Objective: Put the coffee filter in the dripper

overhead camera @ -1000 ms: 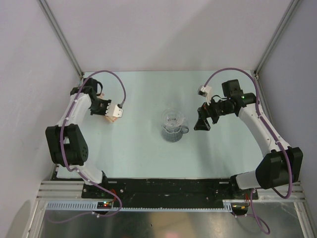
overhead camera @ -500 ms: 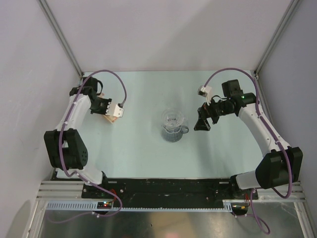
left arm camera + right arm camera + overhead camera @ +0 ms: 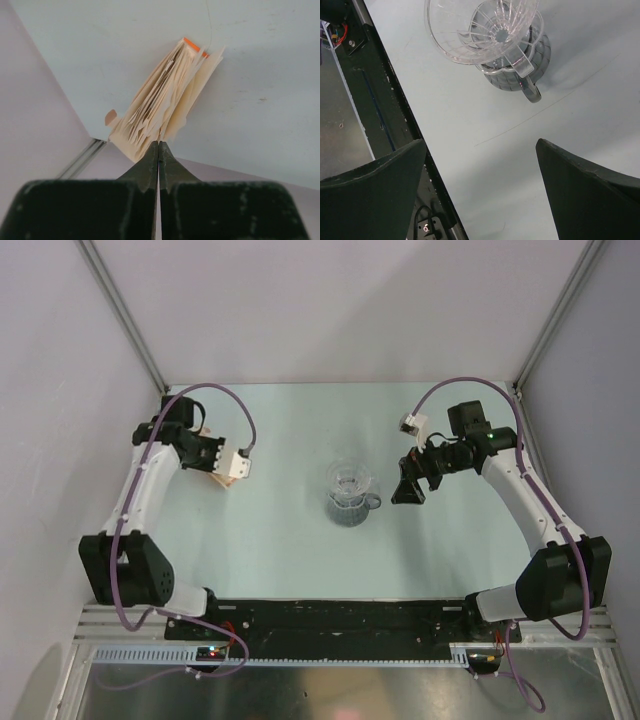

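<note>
From my remote seat both arms look alike: white link shells joined by chunky black joint housings. On the left arm [image 3: 140,490] a purple cable [image 3: 225,390] arcs over to a small white camera block [image 3: 238,462] at the wrist. The right arm [image 3: 530,500] carries its own purple loop [image 3: 460,382] to a matching white block [image 3: 411,422], and a green light [image 3: 490,437] glows on its black wrist joint. Small red and green lights [image 3: 210,651] show on the board by my left base. In my wrist views the left fingers [image 3: 145,172] are matte black, scuffed, tapering to thin wedges; the right fingers [image 3: 370,195] are black, broad and blunt.
</note>
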Controlling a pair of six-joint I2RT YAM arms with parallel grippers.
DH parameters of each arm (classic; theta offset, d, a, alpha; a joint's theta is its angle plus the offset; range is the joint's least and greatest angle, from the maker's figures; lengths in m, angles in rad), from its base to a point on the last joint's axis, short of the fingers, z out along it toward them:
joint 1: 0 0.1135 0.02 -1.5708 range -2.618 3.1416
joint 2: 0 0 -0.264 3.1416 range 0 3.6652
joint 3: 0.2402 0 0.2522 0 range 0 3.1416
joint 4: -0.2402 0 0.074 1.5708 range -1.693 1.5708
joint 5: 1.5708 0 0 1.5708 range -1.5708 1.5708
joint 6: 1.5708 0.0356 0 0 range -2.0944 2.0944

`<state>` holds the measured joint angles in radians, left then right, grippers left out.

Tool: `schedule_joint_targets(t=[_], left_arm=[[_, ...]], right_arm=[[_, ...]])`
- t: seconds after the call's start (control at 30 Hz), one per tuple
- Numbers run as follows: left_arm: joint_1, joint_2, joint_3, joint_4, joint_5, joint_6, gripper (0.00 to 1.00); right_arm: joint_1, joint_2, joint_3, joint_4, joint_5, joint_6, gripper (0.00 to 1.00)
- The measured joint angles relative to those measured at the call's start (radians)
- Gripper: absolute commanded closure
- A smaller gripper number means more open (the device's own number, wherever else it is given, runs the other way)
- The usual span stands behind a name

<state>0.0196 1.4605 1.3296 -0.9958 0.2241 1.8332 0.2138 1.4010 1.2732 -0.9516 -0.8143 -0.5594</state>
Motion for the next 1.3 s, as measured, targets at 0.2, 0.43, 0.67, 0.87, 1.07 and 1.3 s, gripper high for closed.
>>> schedule_joint_targets(t=[0.2, 0.43, 0.67, 0.87, 1.07, 1.3], left_arm=[[-0.021, -0.094, -0.002, -0.001, 0.047, -0.084, 1.0], [-0.049, -0.188, 0.01, -0.006, 0.118, -0.253, 1.0], [-0.084, -0.288, 0.062, -0.009, 0.209, -0.506, 1.0], [-0.193, -0.373, 0.071, -0.011, 0.279, -0.726, 1.0], [-0.318, -0.435, 0.089, -0.011, 0.338, -0.943, 1.0], [-0.423, -0.462, 0.108, -0.013, 0.412, -1.152, 1.0]], right_arm=[[0.0, -0.006, 0.0, 0.001, -0.008, 0.001, 0.02], [-0.004, -0.07, 0.0, 0.007, -0.014, 0.009, 0.01], [-0.008, -0.148, 0.0, 0.066, -0.044, 0.055, 0.01], [0.031, -0.164, 0.005, 0.171, -0.084, 0.14, 0.0], [0.198, -0.158, 0.043, 0.249, -0.081, 0.178, 0.01], [0.348, -0.109, 0.105, 0.299, -0.089, 0.22, 0.0]])
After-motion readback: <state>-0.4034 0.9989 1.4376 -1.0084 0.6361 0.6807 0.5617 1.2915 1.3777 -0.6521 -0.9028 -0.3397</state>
